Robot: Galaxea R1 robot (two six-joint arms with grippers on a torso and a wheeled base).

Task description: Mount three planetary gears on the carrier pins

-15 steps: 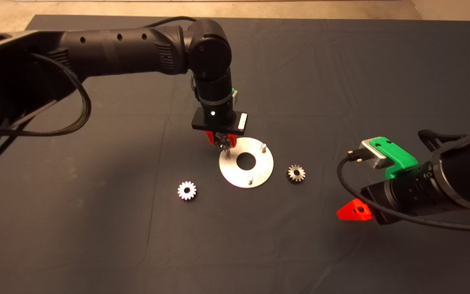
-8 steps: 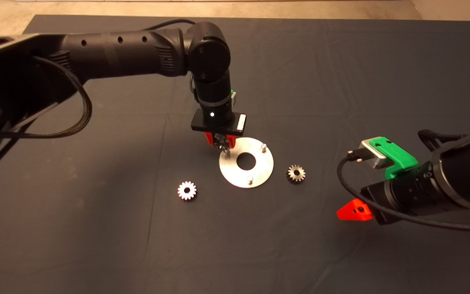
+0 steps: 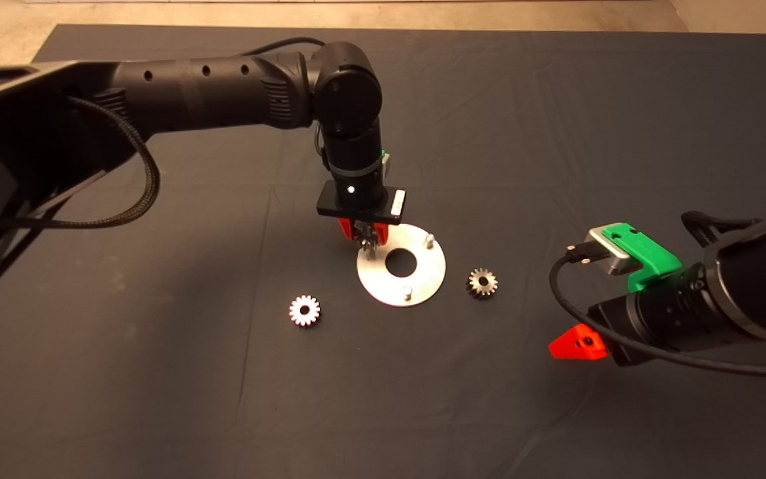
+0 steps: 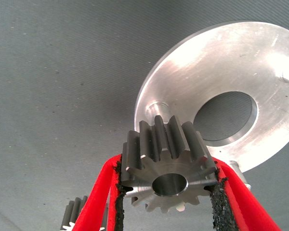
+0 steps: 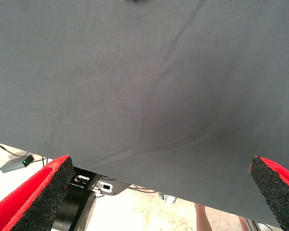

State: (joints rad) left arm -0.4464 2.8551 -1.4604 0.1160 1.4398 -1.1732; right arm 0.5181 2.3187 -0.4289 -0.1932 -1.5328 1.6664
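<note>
My left gripper [image 3: 363, 237] is shut on a planetary gear [image 4: 167, 167], seen in the left wrist view as a grey toothed gear with a centre hole between the black pads. It hangs just above the silver disc [image 3: 426, 276] at its far-left edge, over a carrier pin. Two more pins [image 3: 429, 239] [image 3: 407, 291] stand bare on the disc. The disc also shows in the left wrist view [image 4: 216, 77]. Two gears lie flat on the mat: one left of the disc [image 3: 304, 311], one right of it [image 3: 482, 283]. My right gripper [image 5: 159, 192] is open, parked at the lower right.
The dark mat [image 3: 157, 372] covers the table, with creases running across it. The right arm [image 3: 709, 299] and its cable lie over the mat's right side. A person's leg [image 5: 202, 216] and equipment show past the mat's edge in the right wrist view.
My left arm has shifted slightly to the right with the gear in its grip, still over the disc's left edge. The right arm and loose gears have not moved.
</note>
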